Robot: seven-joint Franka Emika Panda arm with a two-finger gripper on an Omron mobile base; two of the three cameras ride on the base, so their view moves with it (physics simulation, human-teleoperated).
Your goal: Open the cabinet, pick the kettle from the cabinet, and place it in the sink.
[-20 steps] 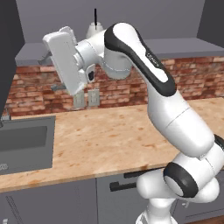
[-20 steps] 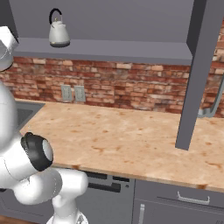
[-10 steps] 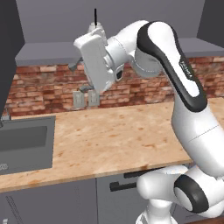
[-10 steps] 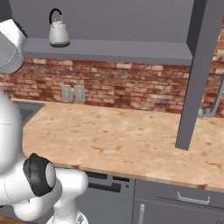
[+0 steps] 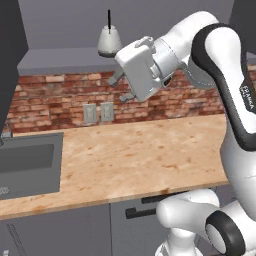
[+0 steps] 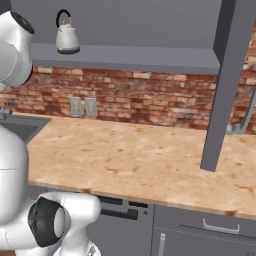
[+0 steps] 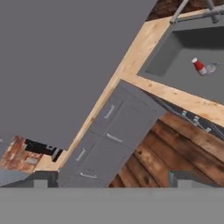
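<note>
The cabinet stands open, its dark doors swung out at the left (image 5: pixel 9 60) and at the right (image 6: pixel 227 85). On its shelf (image 6: pixel 135 54) sits the small silver-grey kettle (image 5: pixel 109 42) (image 6: pixel 66 38) with a thin black handle. My gripper (image 5: pixel 122 88) hangs just below the shelf, under the kettle and slightly to its right, fingers apart with nothing between them. In the hand view the gripper (image 7: pixel 111 180) looks down past a grey door panel (image 7: pixel 65 65) at the sink (image 7: pixel 183 48). That sink (image 5: pixel 27 165) is the dark basin at the counter's left end.
A small white-capped bottle (image 7: pixel 199 66) lies in the sink under the faucet (image 7: pixel 192 8). Two outlets (image 5: pixel 97 113) sit on the brick wall. Grey drawers with short handles (image 7: pixel 109 131) run below the wooden counter (image 5: pixel 140 155), over a plank floor (image 7: pixel 175 153).
The arm has swung to the right, carrying the open hand from the left part of the left base view to a spot under the kettle's shelf. The kettle has not moved.
</note>
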